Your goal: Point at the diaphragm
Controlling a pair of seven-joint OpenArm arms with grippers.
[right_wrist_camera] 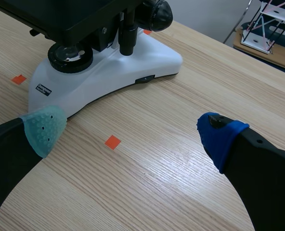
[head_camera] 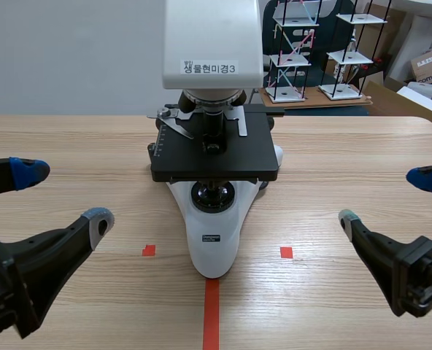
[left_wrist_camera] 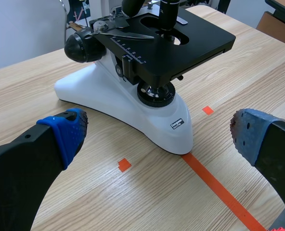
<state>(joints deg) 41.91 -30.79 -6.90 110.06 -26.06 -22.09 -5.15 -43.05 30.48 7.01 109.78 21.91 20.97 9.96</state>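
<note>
A white microscope (head_camera: 213,240) with a black stage (head_camera: 214,153) stands at the table's middle. Under the stage sits a round black unit (head_camera: 213,195) on the base, seen also in the left wrist view (left_wrist_camera: 156,92) and the right wrist view (right_wrist_camera: 70,56); the diaphragm's own parts are mostly hidden by the stage. My left gripper (head_camera: 64,195) is open to the left of the base, well apart from it. My right gripper (head_camera: 385,197) is open to the right, also apart. Nothing lies between the fingers of my left gripper (left_wrist_camera: 157,132) or of my right gripper (right_wrist_camera: 132,130).
Bare wood lies on both sides of the microscope. Black focus knobs (left_wrist_camera: 80,46) stick out from its sides. Behind the table stand white shelf models (head_camera: 296,51) and cardboard boxes (head_camera: 431,62).
</note>
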